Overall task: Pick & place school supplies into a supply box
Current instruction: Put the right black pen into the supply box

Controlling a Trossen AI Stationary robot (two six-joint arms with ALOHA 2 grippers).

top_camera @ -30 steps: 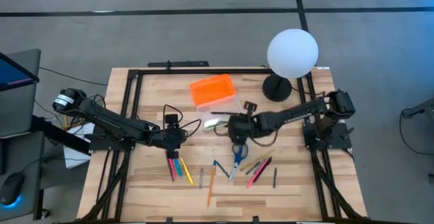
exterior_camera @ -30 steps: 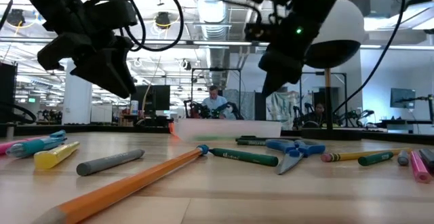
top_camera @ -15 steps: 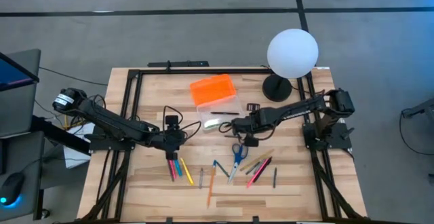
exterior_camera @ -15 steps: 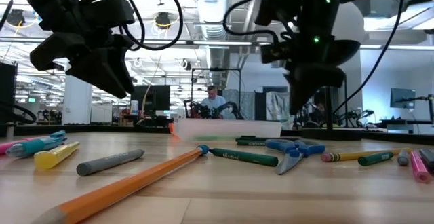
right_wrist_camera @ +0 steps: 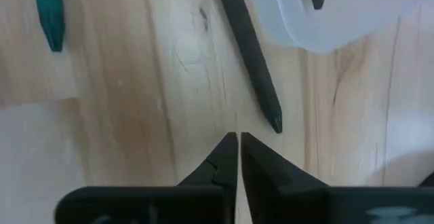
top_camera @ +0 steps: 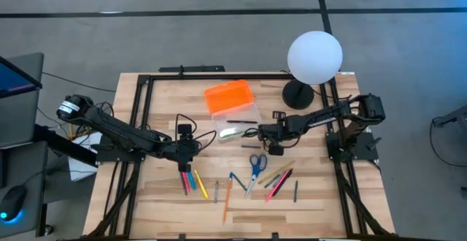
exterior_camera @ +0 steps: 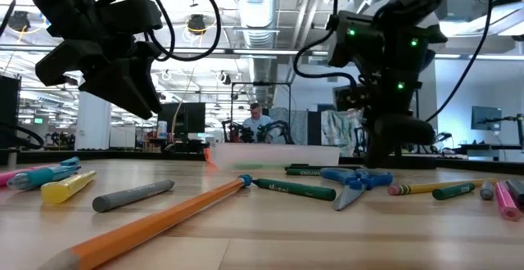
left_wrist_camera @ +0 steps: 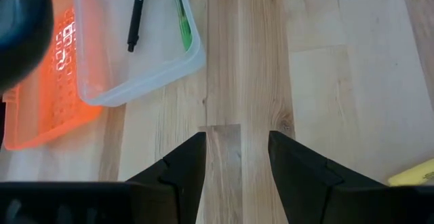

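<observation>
The supply box is a clear case on the table's middle, its orange lid lying open behind it. A black pen and a green pen lie inside. Blue-handled scissors and several pens and pencils lie along the near half. My right gripper is shut, pointing down just right of the box, close above the wood beside the tip of a dark pencil. My left gripper hovers open left of the box, over bare wood, with nothing between its fingers.
A white globe lamp stands on a black foot at the far right, close behind my right arm. A green marker lies near the dark pencil. Pink, blue and yellow markers lie below my left gripper. A black frame edges the table.
My right gripper has moved toward the table's right edge and down, from over the box's right edge to just right of the box, tipping to point more steeply down.
</observation>
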